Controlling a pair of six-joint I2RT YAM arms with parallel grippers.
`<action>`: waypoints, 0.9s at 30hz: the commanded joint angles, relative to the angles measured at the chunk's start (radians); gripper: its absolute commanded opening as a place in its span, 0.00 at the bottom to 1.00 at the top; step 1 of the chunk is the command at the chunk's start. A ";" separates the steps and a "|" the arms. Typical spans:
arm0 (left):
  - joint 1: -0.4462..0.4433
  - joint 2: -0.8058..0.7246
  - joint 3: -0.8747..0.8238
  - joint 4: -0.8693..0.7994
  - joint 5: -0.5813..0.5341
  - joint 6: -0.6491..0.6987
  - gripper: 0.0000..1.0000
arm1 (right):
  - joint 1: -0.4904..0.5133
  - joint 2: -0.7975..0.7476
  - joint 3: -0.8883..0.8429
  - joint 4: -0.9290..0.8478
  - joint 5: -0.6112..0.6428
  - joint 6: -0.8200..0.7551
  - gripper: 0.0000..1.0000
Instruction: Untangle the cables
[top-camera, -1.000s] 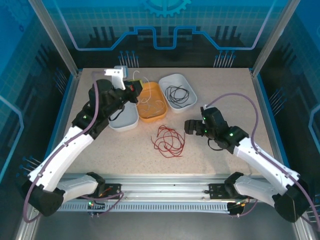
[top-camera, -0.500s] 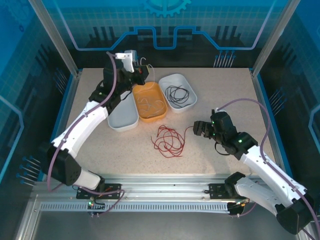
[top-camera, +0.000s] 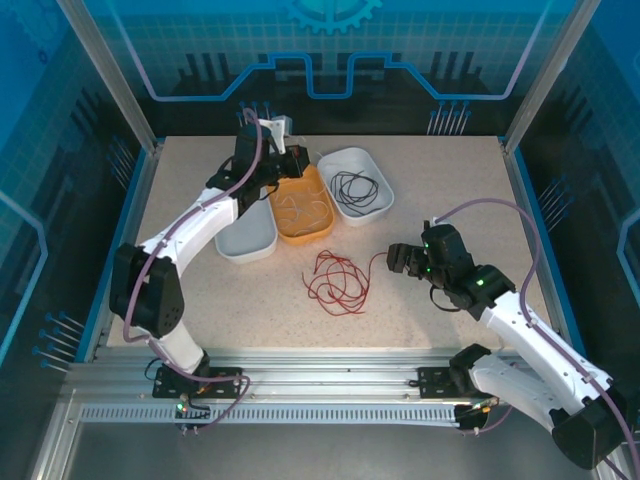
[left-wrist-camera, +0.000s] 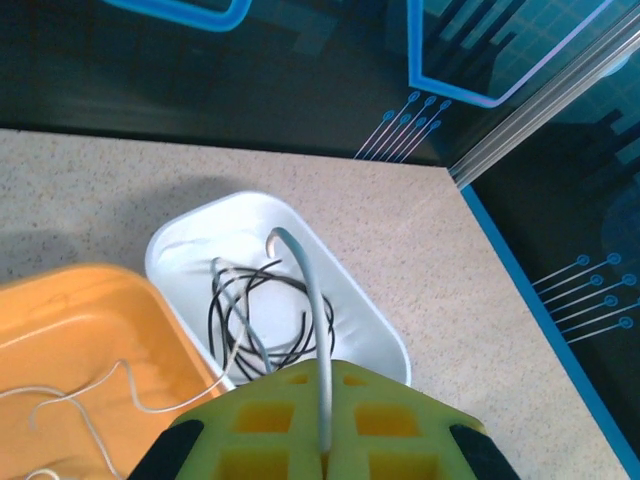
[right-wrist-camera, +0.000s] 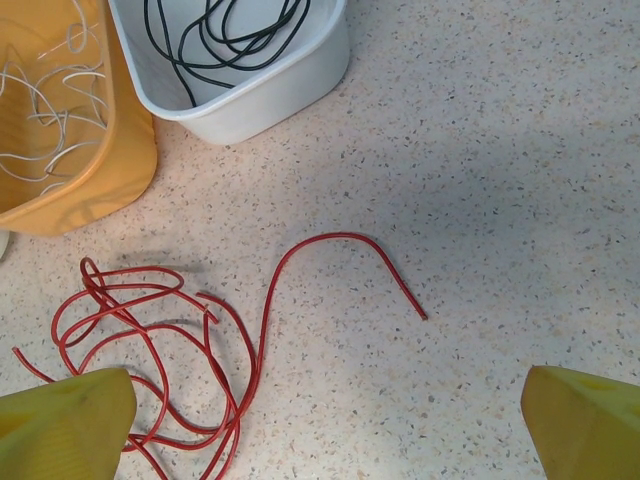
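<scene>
Your left gripper pinches the thin white wire; right gripper gapes wide over the thin red wire, loosely looped at six o'clock from the orange plastic tray

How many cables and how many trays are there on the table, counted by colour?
Red cable: 1
Black cable: 1
White cable: 1
White trays: 2
Orange tray: 1
Total: 6
</scene>
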 joint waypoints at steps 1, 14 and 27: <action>0.005 0.006 -0.033 -0.011 -0.006 0.020 0.00 | -0.011 -0.005 -0.005 -0.012 -0.007 0.017 1.00; -0.032 -0.078 -0.150 -0.034 -0.248 0.207 0.00 | -0.013 0.016 -0.018 0.019 -0.031 0.026 1.00; -0.143 -0.092 -0.293 -0.016 -0.355 0.191 0.08 | -0.013 0.040 0.003 -0.008 -0.033 0.027 1.00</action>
